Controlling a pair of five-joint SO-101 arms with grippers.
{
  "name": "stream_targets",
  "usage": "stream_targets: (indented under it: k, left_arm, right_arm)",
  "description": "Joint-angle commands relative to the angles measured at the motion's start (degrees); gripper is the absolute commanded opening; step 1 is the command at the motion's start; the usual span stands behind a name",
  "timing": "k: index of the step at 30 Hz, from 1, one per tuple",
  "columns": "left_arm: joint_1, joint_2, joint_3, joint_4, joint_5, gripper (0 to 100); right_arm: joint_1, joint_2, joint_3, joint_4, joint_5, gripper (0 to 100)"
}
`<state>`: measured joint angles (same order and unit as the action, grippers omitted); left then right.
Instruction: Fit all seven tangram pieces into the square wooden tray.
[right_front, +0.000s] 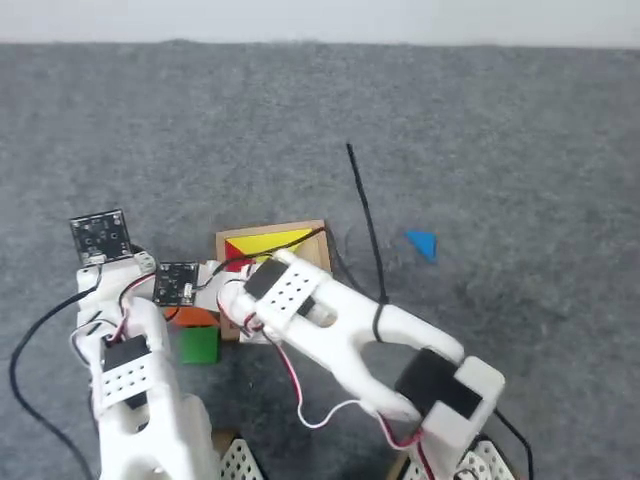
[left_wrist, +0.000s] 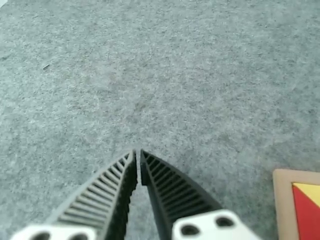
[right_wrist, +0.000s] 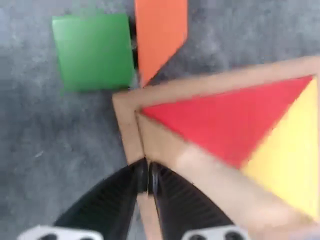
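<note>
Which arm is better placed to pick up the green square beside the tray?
Probably the right. The right gripper, shut, sits at the tray corner, with the green square just ahead of it. The left gripper, also shut, points over bare mat instead.

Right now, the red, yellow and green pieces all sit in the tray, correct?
No. The green piece lies outside the tray, beside the orange piece, as the right wrist view shows. The red piece and the yellow piece do sit in it.
</note>
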<state>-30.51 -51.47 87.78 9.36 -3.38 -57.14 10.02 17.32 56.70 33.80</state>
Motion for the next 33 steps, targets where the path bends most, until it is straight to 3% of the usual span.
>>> stream_targets:
  k: [1,7,14,17,22,33]
  left_arm:
    - [-0.1,-1.7,-1.6,-1.7,0.0,1]
    - [-0.2,-1.7,-1.6,-1.7,0.0,1]
    - [0.1,-1.7,-1.5,-1.7,-0.1,1]
    - [0.1,-1.7,-1.5,-1.6,-0.2,1]
    - [0.1,-1.6,-1.5,-1.6,-0.2,1]
    - [0.1,-1.6,-1.5,-1.6,-0.3,1]
  right_arm:
    - [4.4,-10.4,-1.8,4.1,-0.5,2.3]
    - [16.2,-24.2,1.8,7.1,-0.4,2.7]
    - [32.8,-21.1,3.0,8.3,-8.7,2.8]
    - [37.1,-17.7,4.3,6.7,-3.7,7.5]
    - [40.5,-13.9,4.4,6.4,0.2,20.6]
    - [45.3,-5.1,4.2,0.0,8.4,21.2]
